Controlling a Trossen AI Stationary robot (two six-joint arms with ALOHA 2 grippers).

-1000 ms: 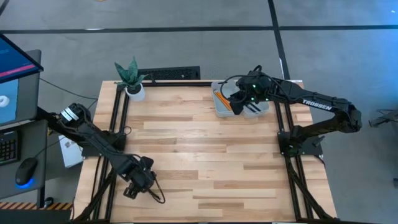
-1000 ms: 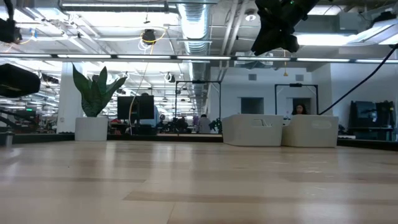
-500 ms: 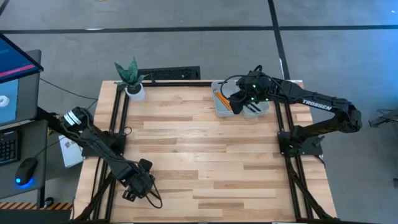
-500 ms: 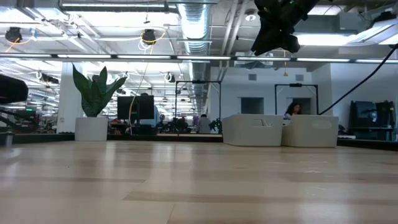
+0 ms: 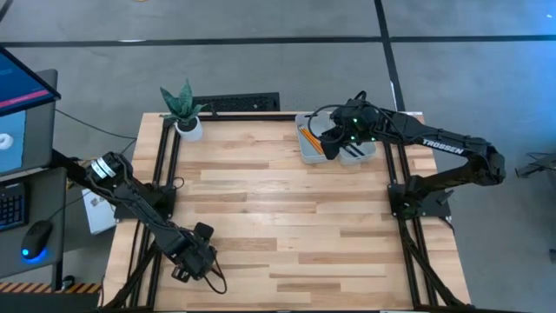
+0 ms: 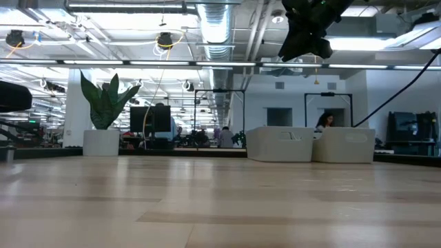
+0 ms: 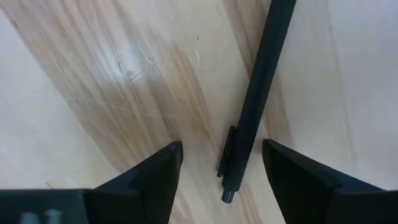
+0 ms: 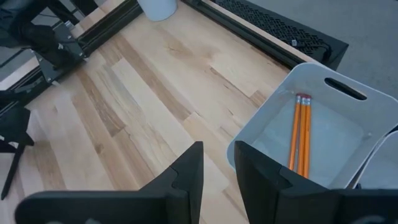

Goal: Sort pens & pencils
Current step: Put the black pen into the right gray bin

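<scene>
One black pen (image 7: 256, 93) lies flat on the wood near the table's near left corner. My left gripper (image 7: 222, 149) is low over it and open, one finger on each side of the pen's clip end (image 7: 226, 177), touching nothing. In the high view that gripper (image 5: 193, 254) hides the pen. Orange pencils (image 8: 300, 134) lie side by side on the floor of a white bin (image 8: 348, 99) at the far right. My right gripper (image 8: 217, 149) hovers beside that bin, slightly open and empty.
A second white bin (image 5: 363, 149) stands right of the pencil bin (image 5: 306, 139), partly under the right arm. A potted plant (image 5: 184, 111) sits at the far left corner. Bare wood (image 5: 287, 217) spans the table's middle. A person shows in the room beyond (image 6: 325, 121).
My left gripper has come down a little and then held still. The right arm has kept still.
</scene>
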